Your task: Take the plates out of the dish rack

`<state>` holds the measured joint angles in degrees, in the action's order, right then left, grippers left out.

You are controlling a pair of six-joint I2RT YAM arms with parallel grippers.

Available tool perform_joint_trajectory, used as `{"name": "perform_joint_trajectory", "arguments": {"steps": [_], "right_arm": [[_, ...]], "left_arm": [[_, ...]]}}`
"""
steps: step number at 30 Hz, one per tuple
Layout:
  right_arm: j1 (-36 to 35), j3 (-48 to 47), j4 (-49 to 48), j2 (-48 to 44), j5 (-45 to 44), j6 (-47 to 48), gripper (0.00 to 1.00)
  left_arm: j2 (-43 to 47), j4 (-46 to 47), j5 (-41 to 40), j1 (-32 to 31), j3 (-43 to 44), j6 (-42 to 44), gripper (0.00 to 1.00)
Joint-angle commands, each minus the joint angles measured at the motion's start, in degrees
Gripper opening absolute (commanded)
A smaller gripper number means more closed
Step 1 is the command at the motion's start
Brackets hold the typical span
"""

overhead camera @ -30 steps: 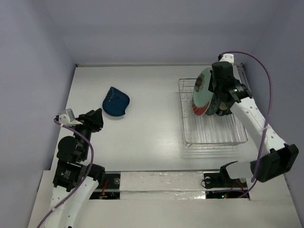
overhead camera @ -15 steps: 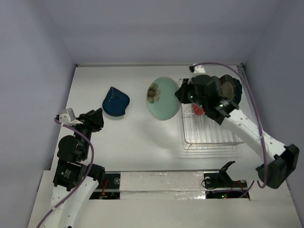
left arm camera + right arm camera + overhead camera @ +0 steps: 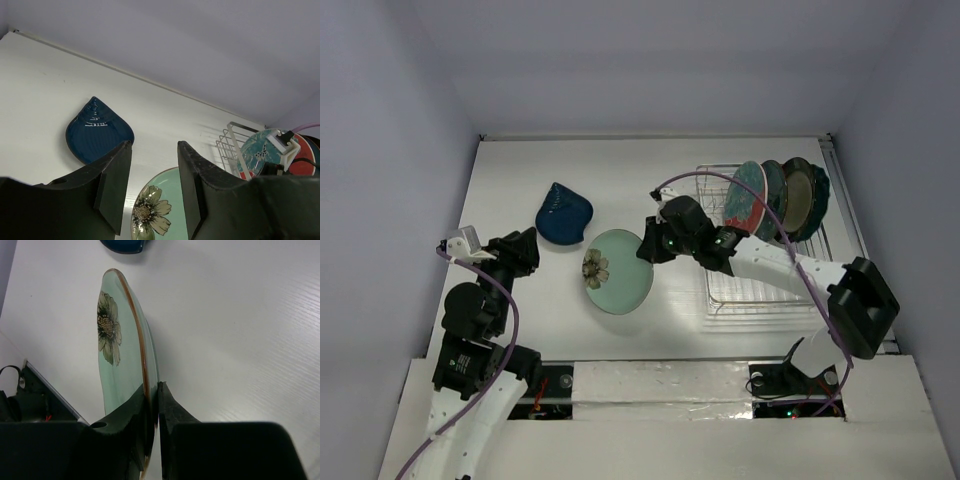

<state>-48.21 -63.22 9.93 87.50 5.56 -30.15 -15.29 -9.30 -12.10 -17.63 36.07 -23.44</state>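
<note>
Your right pincer (image 3: 153, 389) pinches the flowered plate (image 3: 618, 272) by its rim, tilted over the table's (image 3: 620, 180) middle for laying flat; your left pincer (image 3: 153, 150) hangs part-open, empty.

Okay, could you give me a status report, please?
Right gripper shut on flower plate, out over table. Left gripper open, idle. Four plates in dish rack. Blue shell dish nearby, not in the way.

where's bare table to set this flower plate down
Bare table: the far strip between the blue dish and the rack. Also free, and wider: the near patch under the flower plate in the right gripper, between left gripper and rack. Crowded: the rack's far end, four plates standing.
</note>
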Motion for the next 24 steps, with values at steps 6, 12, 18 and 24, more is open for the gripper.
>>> {"name": "perform_joint_trajectory", "arguments": {"steps": [6,12,18,24], "right_arm": [[0.0,-0.1,-12.7,3.3,-2.8,-2.5,0.00],[0.0,1.7,-13.7,5.1,-7.1,-3.4,0.00],[0.0,4.3,-10.6,6.2,-14.7,-4.6,0.02],[0.0,6.5,-10.1,8.5,-19.2,-6.5,0.25]], "left_arm": [[-0.7,2.2,0.2,-0.3,-0.1,0.0,0.39],[-0.7,2.1,0.2,-0.3,-0.1,-0.1,0.39],[-0.8,2.2,0.2,-0.3,-0.2,-0.1,0.39],[-0.7,2.3,0.2,-0.3,-0.2,-0.2,0.39]]}}
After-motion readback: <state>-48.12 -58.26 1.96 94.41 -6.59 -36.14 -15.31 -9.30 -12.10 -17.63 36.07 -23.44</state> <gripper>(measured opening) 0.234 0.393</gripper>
